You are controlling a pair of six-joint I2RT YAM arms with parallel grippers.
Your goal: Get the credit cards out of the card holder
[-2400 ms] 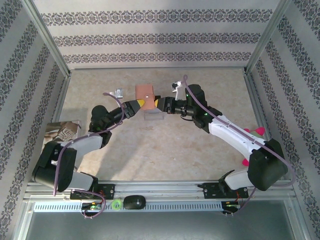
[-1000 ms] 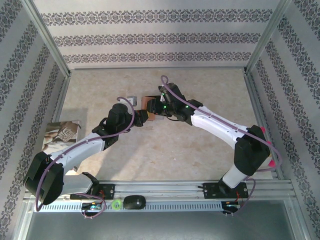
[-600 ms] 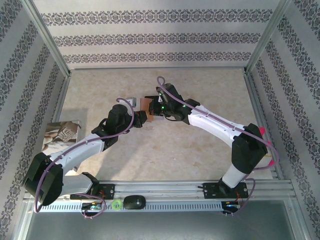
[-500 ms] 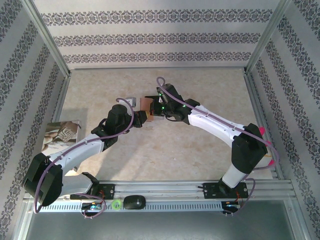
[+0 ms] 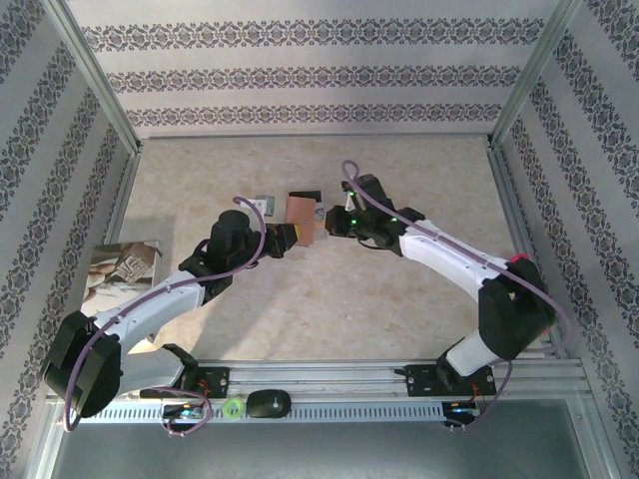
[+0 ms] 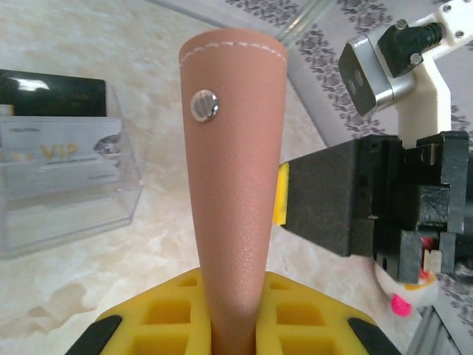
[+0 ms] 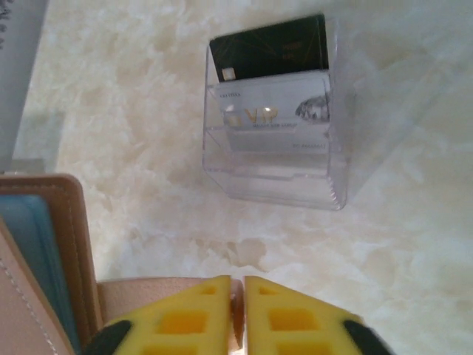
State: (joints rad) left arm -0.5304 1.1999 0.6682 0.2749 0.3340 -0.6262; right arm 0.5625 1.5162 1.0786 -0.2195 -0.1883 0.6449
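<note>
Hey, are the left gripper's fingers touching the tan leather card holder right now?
Touching. The left wrist view shows the card holder rising straight out from between the left gripper, whose yellow fingers pinch it with no gap on either side.

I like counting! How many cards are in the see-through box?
2. A black card stands at the back of the clear box, and a silvery VIP card stands just in front of it. More could be hiding behind them.

Tan leather card holder (image 5: pixel 302 212), partly unfolded, in mid-air
</note>
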